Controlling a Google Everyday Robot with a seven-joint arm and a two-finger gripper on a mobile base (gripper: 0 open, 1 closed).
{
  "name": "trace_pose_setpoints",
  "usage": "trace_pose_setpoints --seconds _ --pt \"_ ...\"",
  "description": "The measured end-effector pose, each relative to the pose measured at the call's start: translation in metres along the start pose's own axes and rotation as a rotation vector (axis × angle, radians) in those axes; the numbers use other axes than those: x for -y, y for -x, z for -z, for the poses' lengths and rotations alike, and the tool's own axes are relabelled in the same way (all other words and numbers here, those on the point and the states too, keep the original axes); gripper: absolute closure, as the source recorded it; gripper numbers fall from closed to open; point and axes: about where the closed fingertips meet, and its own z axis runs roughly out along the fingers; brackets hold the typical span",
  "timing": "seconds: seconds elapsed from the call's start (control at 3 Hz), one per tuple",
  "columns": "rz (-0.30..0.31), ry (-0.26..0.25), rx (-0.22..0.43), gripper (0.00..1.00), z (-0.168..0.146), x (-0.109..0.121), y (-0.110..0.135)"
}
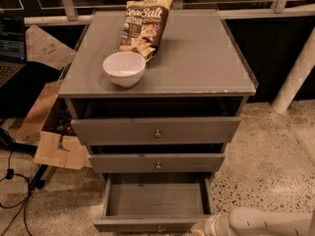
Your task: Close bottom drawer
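Observation:
The bottom drawer of the grey cabinet stands pulled out, showing a plain grey empty inside. Its low front panel lies along the bottom edge of the camera view, with a small knob at its middle. My white arm comes in from the lower right. My gripper is at the right end of the drawer's front panel, low at the frame's bottom edge and mostly cut off.
The middle drawer and top drawer are slightly ajar above. A white bowl and a Sea Salt chip bag sit on the cabinet top. Cardboard and cables lie on the floor left. A white post stands right.

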Motion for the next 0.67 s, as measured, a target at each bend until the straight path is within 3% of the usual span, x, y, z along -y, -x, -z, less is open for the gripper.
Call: trace_pose_setpoints --seconds 0.33,0.67 --pt "-0.027 0.014 -0.02 1.0 -0.0343 0.0193 -0.0147" --pt "-0.038 0.025 -0.019 1.0 -0.0421 0.024 -0.0152"
